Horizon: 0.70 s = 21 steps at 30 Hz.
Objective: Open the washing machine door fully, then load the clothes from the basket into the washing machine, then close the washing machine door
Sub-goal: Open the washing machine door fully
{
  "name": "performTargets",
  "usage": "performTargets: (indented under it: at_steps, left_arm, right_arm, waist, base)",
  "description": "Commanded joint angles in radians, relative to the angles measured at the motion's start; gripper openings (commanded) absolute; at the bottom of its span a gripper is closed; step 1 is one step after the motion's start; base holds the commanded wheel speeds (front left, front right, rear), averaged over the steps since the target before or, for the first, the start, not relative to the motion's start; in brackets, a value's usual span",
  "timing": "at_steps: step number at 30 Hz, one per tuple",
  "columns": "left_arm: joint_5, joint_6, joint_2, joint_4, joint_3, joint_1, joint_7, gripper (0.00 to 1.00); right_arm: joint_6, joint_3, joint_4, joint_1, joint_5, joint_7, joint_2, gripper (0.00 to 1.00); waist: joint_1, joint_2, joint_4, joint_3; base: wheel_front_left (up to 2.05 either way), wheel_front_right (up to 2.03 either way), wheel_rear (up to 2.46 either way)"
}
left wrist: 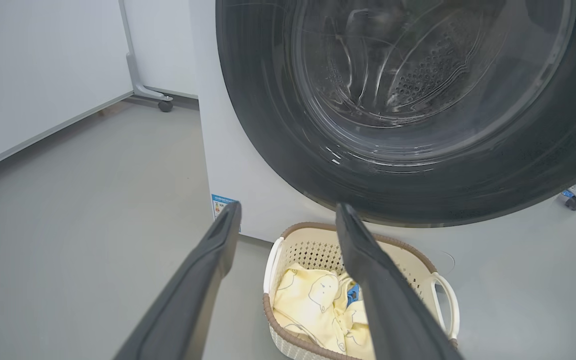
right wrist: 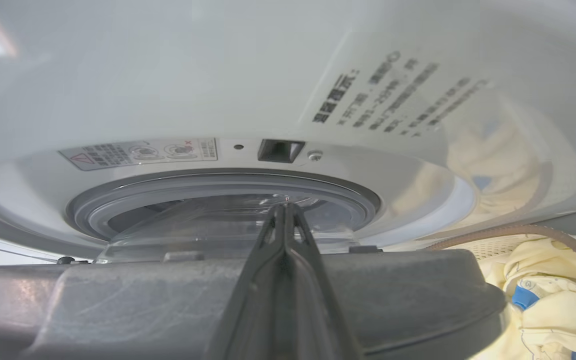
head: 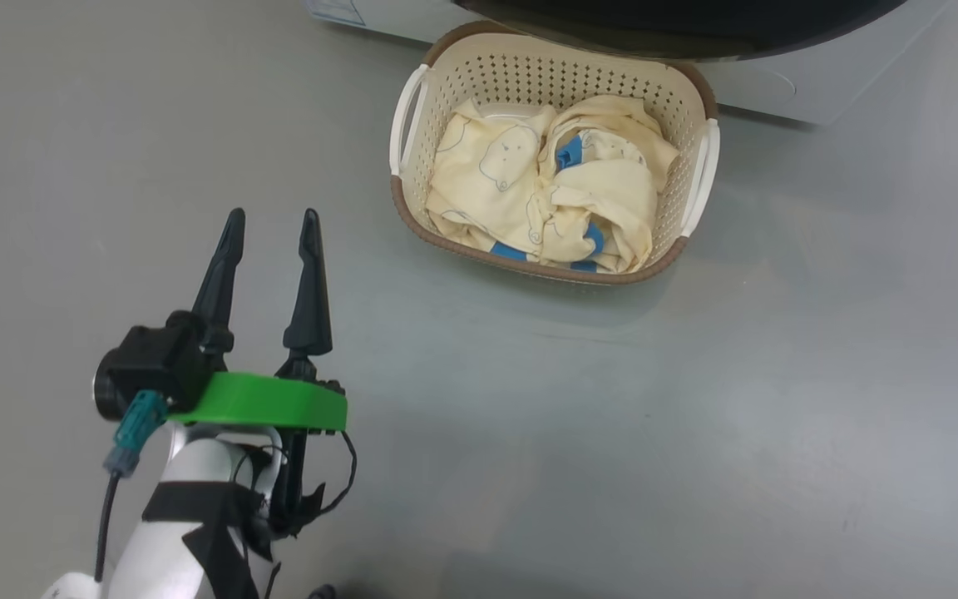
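Head view: the left gripper [head: 272, 215] hangs over bare floor, fingers spread and empty, well apart from the basket [head: 545, 270] holding the clothes [head: 520, 187]. Left wrist view: the washing machine door [left wrist: 268, 125] overhangs this basket. Right wrist view: the right gripper [right wrist: 286, 212], pressed together on nothing, lies across the door's inner edge, facing the grey gasket [right wrist: 218, 181]. I fear these closed fingers may slip off the smooth rim, leaving the door only partly open.
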<state>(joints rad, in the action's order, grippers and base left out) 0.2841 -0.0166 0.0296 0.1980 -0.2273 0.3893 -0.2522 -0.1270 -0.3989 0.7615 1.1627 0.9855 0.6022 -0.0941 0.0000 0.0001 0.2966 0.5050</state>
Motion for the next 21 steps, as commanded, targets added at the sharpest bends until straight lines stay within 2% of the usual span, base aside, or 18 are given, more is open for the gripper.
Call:
performTargets:
  at_steps: [1,7,21]
  left_arm:
    - [-0.008,0.003,0.021,-0.032,0.035,0.003,-0.010,1.00]
    - [-0.015,-0.001,0.021,-0.029,0.041,-0.005,-0.010,1.00]
    - [-0.038,-0.014,0.021,-0.021,0.046,-0.028,-0.010,1.00]
  right_arm:
    - [-0.004,0.035,-0.030,0.014,0.010,0.026,0.044,0.00]
    - [-0.004,0.032,-0.033,-0.025,0.009,0.061,0.044,0.00]
    - [-0.004,0.094,-0.134,-0.138,0.080,0.140,0.044,0.00]
  waist:
    - [0.0000,-0.0001,-0.003,-0.006]
    - [0.0000,-0.0001,-0.010,-0.028]
    - [0.0000,-0.0001,-0.020,-0.083]
  base:
    - [0.00,0.00,0.00]
    - [0.00,0.00,0.00]
    - [0.00,0.00,0.00]
